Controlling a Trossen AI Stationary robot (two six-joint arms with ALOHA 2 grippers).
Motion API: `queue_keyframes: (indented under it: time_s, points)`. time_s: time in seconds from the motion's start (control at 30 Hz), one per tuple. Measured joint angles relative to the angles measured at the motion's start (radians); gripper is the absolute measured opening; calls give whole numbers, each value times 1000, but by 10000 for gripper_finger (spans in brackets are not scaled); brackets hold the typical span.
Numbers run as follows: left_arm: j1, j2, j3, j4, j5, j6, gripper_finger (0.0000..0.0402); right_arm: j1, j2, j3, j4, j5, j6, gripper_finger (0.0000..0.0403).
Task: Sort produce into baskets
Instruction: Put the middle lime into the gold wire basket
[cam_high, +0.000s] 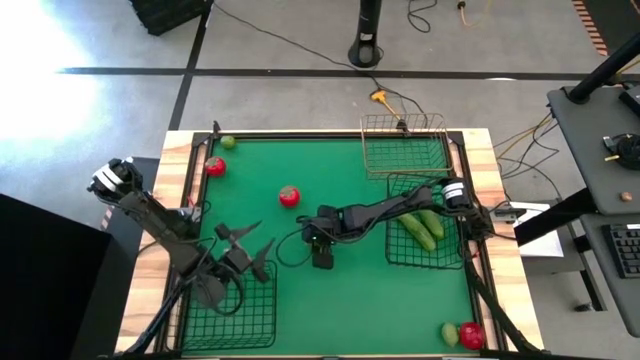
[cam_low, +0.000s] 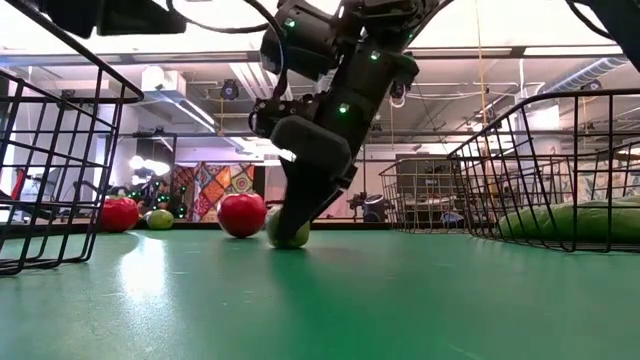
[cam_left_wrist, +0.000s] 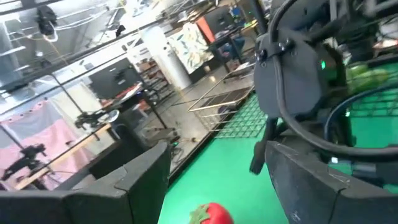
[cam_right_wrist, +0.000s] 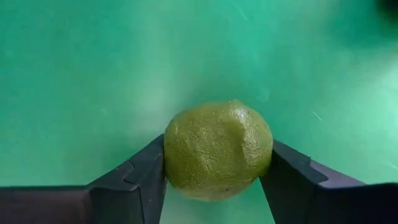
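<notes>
Right gripper: my jaws pinch the lime, 1 finger on each flank, lime resting on the green mat mid-table.
Left gripper: my jaws partly spread, empty, waiting above the black basket.
Risk: round, pebbled skin; grip sits low, so it may roll out on lifting.
Risk 2: tomato near; a swing could knock it.
Cucumbers: 2, I think, in the other black basket; view poor.
Copper basket: thin wire.

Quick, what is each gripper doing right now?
Left gripper: open, holding nothing, above the black basket.
Right gripper: closed on a green lime on the table.
</notes>
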Motion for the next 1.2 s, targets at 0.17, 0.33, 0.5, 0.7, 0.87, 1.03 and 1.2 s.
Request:
queue_keyframes:
  time_s: [0.17, 0.33, 0.5, 0.7, 0.87, 1.03, 1.2]
  points:
    - [36, 0, -6, 1, 46, 0, 245, -44, -114, 66, -228, 163, 15, 201]
    - [63, 3, -7, 1, 61, -27, 245, -167, -283, 91, -479, 340, 115, 199]
    - [66, 3, -7, 3, 61, -69, 245, -385, -421, 77, -615, 344, 291, 199]
    - [66, 3, -7, 7, 61, -102, 245, -698, -432, 26, -639, 170, 343, 200]
    - [66, 3, -7, 6, 61, -102, 245, -883, -361, -43, -631, 77, 358, 200]
    - [66, 4, -7, 5, 61, -102, 245, -950, -291, -97, -625, 44, 341, 211]
    - [66, 4, -7, 1, 61, -98, 245, -977, -221, -117, -624, 19, 341, 214]
